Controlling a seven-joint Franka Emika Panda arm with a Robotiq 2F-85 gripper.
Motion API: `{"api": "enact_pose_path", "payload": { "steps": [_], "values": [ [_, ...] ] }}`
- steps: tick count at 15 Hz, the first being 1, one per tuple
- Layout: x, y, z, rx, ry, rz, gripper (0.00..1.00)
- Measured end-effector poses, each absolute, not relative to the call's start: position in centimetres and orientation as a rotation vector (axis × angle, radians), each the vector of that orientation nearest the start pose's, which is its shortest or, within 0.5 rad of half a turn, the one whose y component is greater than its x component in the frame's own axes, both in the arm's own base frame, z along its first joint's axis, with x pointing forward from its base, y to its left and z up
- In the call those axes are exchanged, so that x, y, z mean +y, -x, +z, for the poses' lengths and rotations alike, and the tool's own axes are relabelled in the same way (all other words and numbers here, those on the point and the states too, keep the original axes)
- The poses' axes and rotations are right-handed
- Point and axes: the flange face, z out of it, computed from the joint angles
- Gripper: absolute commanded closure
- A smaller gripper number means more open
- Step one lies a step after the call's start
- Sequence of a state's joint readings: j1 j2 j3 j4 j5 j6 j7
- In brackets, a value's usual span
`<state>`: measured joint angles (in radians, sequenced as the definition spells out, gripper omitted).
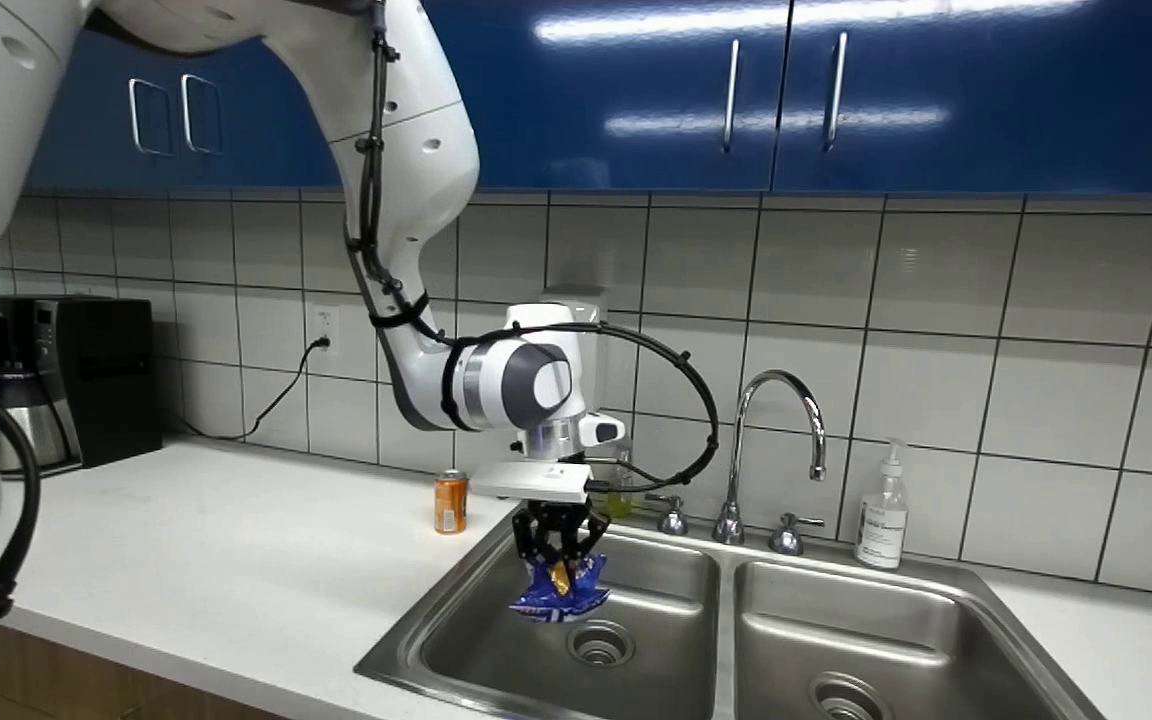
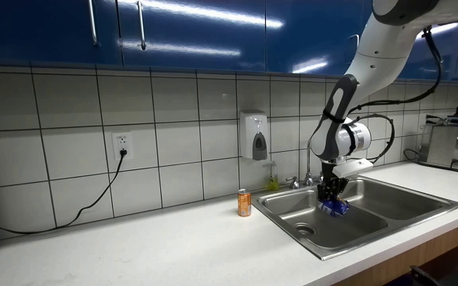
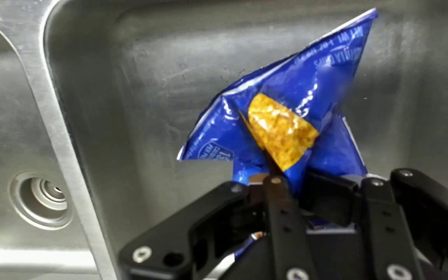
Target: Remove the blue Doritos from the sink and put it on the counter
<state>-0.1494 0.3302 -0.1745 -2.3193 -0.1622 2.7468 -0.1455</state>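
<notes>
The blue Doritos bag (image 1: 548, 605) is crinkled, with an orange chip picture on it. My gripper (image 1: 562, 562) is shut on it from above. In an exterior view the bag (image 2: 334, 207) hangs below the gripper (image 2: 329, 195), seemingly above the basin floor. In the wrist view the bag (image 3: 305, 89) spreads beyond the fingers (image 3: 298, 186), which pinch its lower part. The steel sink (image 1: 726, 640) has two basins, also in an exterior view (image 2: 319, 251); the bag is over the basin nearer the orange can. The white counter (image 1: 236, 560) extends beside it, also in an exterior view (image 2: 165, 246).
An orange can (image 1: 451, 502) stands on the counter close to the sink, in both exterior views (image 2: 244, 202). A chrome faucet (image 1: 733, 470) rises behind the sink. A soap bottle (image 1: 882, 515) stands by the back rim. A wall dispenser (image 2: 254, 135) hangs behind the can.
</notes>
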Motion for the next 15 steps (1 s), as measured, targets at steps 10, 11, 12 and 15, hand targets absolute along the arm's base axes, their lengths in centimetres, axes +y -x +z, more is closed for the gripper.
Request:
{"api": "enact_pose_path", "payload": {
  "steps": [10,11,12,15],
  "values": [
    [-5.8,-44.1,22.3,-0.491,3.192,-0.157,0.99],
    [-4.8,-43.6,22.4,-0.537,3.181,-0.158,0.99],
    [-3.9,-43.0,22.6,-0.576,3.171,-0.161,0.99],
    [-1.2,-41.7,23.1,-0.680,3.145,-0.168,0.99]
  ]
}}
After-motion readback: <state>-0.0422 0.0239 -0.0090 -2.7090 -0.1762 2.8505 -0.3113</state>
